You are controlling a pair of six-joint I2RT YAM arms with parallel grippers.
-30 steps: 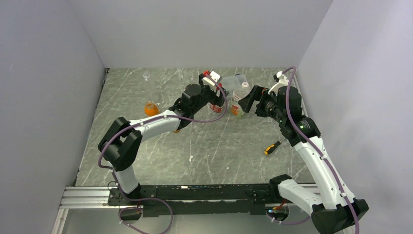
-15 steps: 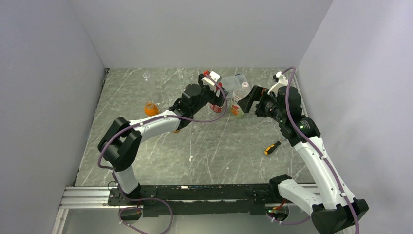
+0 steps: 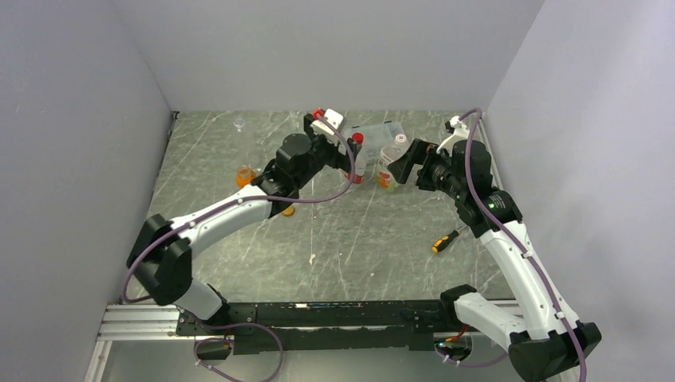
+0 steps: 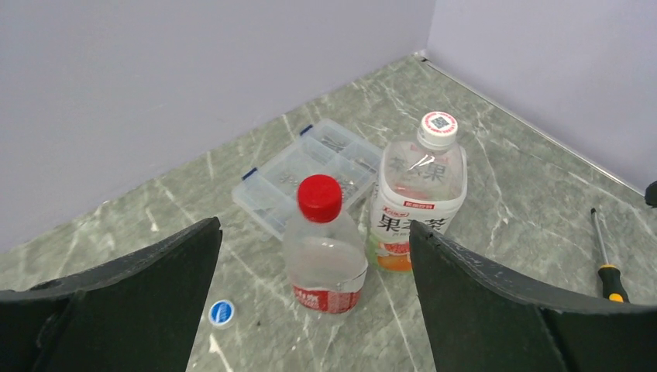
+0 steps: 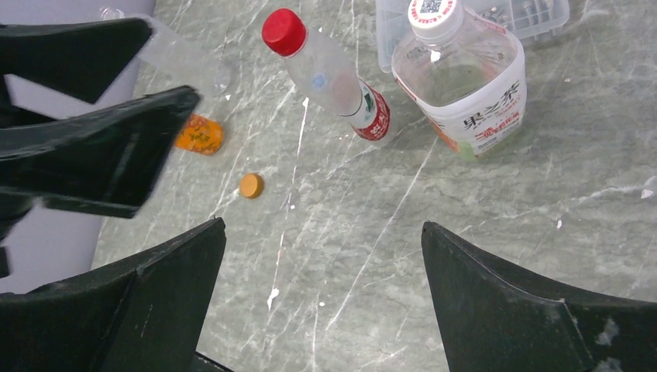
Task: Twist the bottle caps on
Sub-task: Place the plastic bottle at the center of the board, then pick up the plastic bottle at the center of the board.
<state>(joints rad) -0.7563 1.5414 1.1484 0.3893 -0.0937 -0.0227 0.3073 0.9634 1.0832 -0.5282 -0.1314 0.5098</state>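
**At the table's far end, two bottles stand capped**

From above, we see the left gripper (image 3: 333,142) just beside the red-label bottle (image 3: 357,161), which wears a red cap (image 3: 357,138). Next to it stands the white-label bottle (image 3: 387,171), with the right gripper (image 3: 404,163) close on its other side. Behind both lies a clear box (image 3: 378,130). An orange bottle (image 3: 245,176) sits well to the left. A clear bottle stands just behind the orange one, and a screwdriver (image 3: 446,240) lies nearer the right arm.

On the left wrist view, the fingers are spread wide with nothing between them. Both bottles stand upright ahead, side by side; we cannot tell whether they touch. The white-label bottle carries a white cap (image 4: 438,128). A blue cap (image 4: 221,312) lies loose on the table, left of the red-label bottle.

On the right wrist view, the fingers are released too and hold nothing. Beyond them we see the same two capped bottles. An orange cap (image 5: 250,185) lies loose on the table near the orange bottle.
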